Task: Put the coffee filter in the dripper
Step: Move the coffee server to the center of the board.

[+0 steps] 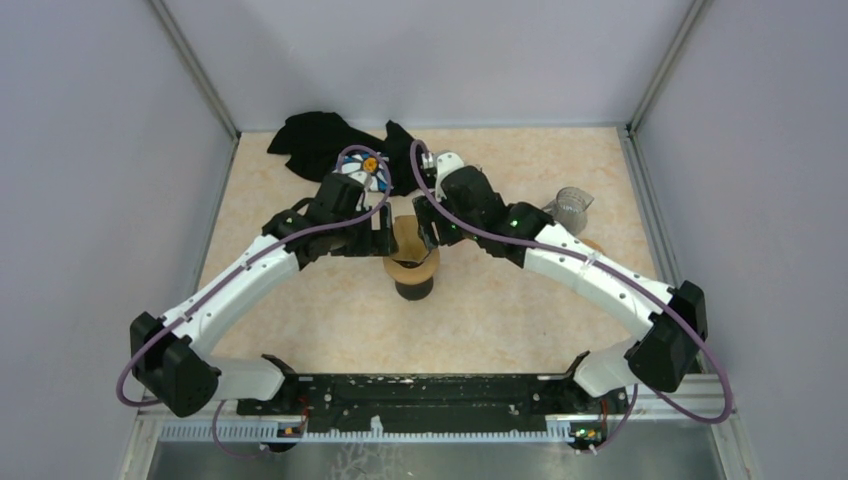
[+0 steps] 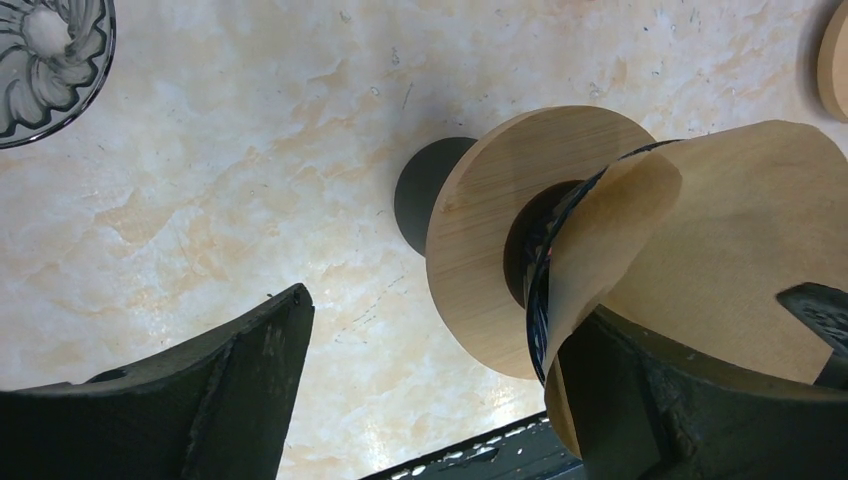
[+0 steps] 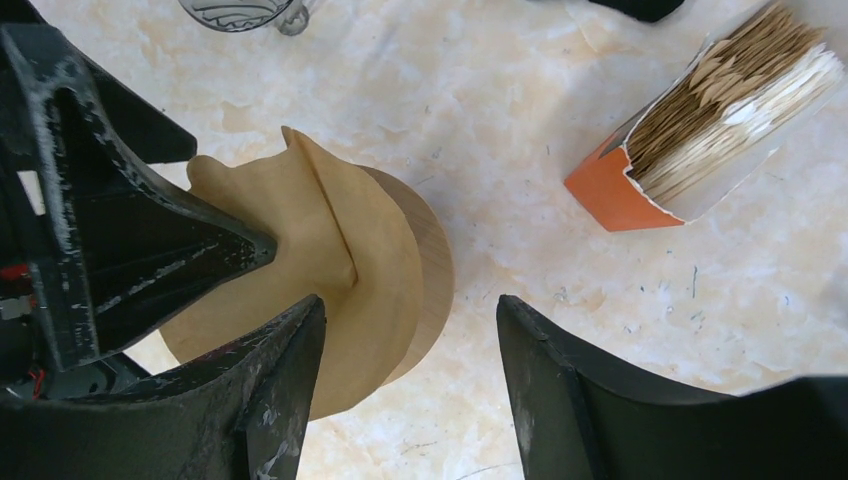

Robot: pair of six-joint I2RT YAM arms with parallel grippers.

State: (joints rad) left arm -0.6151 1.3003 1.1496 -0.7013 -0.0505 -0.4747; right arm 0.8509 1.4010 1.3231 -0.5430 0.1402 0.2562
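The dripper [image 1: 412,270] stands mid-table: a round wooden collar [image 2: 480,230] on a black base [image 2: 425,190], with a dark glass rim. The brown paper coffee filter [image 1: 408,238] sits opened in its top, crumpled and leaning; it also shows in the left wrist view [image 2: 720,240] and the right wrist view [image 3: 340,250]. My left gripper [image 1: 388,238] [image 2: 445,310] is open, one finger against the filter's near side. My right gripper [image 1: 432,235] [image 3: 410,300] is open, its left finger [image 3: 270,390] over the filter and its other finger over bare table.
An orange-and-white box of spare filters [image 3: 690,130] lies right of the dripper. A clear glass vessel [image 1: 572,205] stands at the right and shows in the left wrist view [image 2: 45,60]. A black cloth [image 1: 320,140] lies at the back. Walls enclose three sides.
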